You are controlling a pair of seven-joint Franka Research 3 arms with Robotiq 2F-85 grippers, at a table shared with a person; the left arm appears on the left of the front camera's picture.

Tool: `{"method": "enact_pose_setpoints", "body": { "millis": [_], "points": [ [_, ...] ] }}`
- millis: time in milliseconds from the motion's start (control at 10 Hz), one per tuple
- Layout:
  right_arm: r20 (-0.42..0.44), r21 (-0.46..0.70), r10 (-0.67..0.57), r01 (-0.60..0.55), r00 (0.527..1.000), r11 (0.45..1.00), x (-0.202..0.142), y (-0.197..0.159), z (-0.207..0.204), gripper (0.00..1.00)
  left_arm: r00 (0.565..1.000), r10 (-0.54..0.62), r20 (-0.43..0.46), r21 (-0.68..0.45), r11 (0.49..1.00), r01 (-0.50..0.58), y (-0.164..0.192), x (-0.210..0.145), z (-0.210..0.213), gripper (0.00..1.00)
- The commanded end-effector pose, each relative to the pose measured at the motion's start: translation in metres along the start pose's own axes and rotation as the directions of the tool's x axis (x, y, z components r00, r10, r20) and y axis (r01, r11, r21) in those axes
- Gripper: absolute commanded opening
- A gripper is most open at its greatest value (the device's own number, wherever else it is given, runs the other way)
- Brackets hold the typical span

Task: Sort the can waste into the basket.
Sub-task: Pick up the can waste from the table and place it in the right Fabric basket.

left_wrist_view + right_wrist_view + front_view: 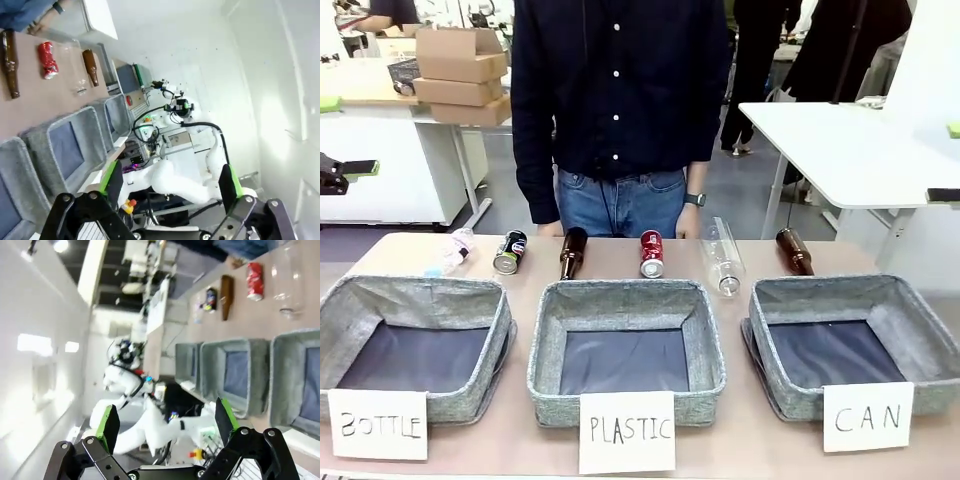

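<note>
The red can (651,254) lies on its side at the far edge of the table, in front of the person. The dark Pepsi can (510,252) lies further left. The CAN basket (920,340), grey with a dark lining and a white card, stands at the right and has nothing in it. My left gripper (170,180) is open and off the table's left side; only a green-padded fingertip (360,168) shows in the front view. My right gripper (166,421) is open too, off the right side, fingertip (945,195) at the picture's edge. Neither holds anything.
The PLASTIC basket (548,350) and the BOTTLE basket (340,310) stand in a row with the CAN basket. Two brown glass bottles (572,252) (794,250) and two clear plastic bottles (722,257) (455,250) lie among the cans. A person (620,100) stands close behind the table.
</note>
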State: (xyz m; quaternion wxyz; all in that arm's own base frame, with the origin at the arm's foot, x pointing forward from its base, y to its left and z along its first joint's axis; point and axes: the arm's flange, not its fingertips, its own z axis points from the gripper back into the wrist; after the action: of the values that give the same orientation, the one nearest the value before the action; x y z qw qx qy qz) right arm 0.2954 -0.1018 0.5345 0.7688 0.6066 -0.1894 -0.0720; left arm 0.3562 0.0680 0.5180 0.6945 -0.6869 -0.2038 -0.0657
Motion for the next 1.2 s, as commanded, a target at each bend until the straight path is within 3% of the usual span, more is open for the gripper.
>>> {"method": "enact_pose_setpoints", "body": {
  "millis": [0, 1100],
  "points": [
    [-0.051, 0.049, 0.024, -0.022, 0.998, 0.999, -0.006, -0.0004, 0.0016, 1.0, 0.992, -0.123, -0.036, 0.038, 0.992, 0.124, -0.0192, -0.0114, 0.0089, 1.0],
    [-0.057, 0.023, -0.008, 0.009, 0.998, 1.0, -0.0097, -0.0021, 0.0029, 1.0, 0.992, -0.123, -0.036, 0.038, 0.992, 0.124, -0.0192, -0.0114, 0.0089, 1.0]
  ]
}}
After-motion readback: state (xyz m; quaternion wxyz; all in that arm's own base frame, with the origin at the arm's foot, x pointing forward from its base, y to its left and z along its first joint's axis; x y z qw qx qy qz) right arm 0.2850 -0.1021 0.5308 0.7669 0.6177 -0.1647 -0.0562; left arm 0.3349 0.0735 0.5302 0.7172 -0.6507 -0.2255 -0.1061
